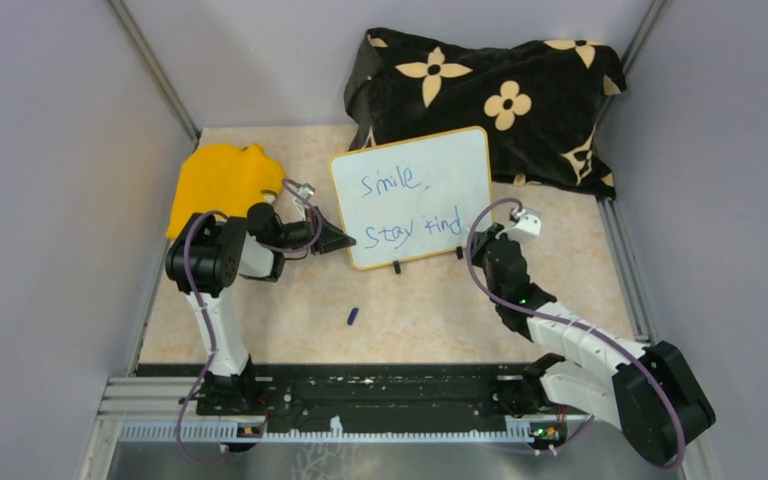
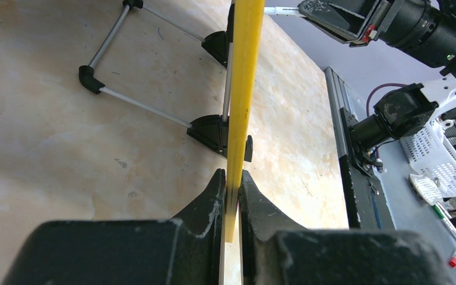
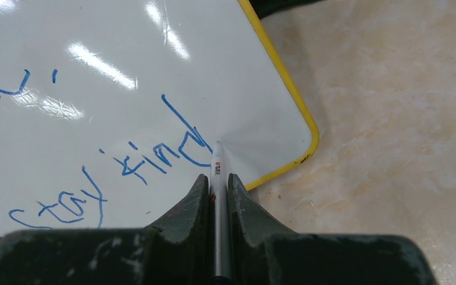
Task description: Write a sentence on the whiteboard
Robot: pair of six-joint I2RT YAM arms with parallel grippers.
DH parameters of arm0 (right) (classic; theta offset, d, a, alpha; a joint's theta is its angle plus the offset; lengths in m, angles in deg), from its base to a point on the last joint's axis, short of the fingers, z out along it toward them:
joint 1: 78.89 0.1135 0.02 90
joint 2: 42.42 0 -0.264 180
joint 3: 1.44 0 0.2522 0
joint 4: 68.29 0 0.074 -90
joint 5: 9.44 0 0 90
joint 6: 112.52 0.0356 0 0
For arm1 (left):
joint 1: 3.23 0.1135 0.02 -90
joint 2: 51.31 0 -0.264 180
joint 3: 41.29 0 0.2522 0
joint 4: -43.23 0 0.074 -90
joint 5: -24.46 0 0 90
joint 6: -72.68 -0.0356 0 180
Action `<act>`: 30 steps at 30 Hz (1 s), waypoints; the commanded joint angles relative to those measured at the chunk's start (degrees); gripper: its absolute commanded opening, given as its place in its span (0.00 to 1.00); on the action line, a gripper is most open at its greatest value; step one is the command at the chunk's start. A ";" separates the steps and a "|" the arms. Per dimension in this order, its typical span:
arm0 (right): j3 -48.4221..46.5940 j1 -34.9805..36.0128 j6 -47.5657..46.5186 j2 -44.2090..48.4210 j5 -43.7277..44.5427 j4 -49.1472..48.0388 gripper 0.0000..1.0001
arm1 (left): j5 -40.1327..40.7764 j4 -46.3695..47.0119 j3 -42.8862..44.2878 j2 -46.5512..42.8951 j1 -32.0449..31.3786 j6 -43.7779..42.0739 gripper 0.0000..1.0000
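The whiteboard [image 1: 415, 195] stands on its black feet [image 1: 397, 267] mid-table, just in front of the flowered cloth [image 1: 500, 95], with the sentence [image 1: 408, 205] "Smile, Stay kind" in blue across it. The left gripper [image 2: 233, 184] is clenched on the board's yellow edge, steadying it. The right gripper [image 3: 217, 181] pinches a marker [image 3: 218, 169] whose tip touches the board by the "d". I'd worry a hard push tips the board back out of that thin hold, or a sideways drag smears the ink

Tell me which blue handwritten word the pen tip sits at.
The blue word "kind", last in the lower line; the white pen tip sits beside its d.
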 commanded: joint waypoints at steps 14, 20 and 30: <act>-1.94 -1.63 0.76 -1.47 -0.94 -4.08 0.00 | 2.00 -6.59 0.51 0.77 -0.47 -1.88 0.00; -1.86 -1.72 0.85 -1.74 -1.18 -4.18 0.00 | 1.99 -6.68 0.50 0.73 -0.47 -1.88 0.00; -1.94 -1.83 1.01 -2.34 -1.44 -4.01 0.00 | 1.88 -6.68 0.55 0.69 -0.45 -1.88 0.00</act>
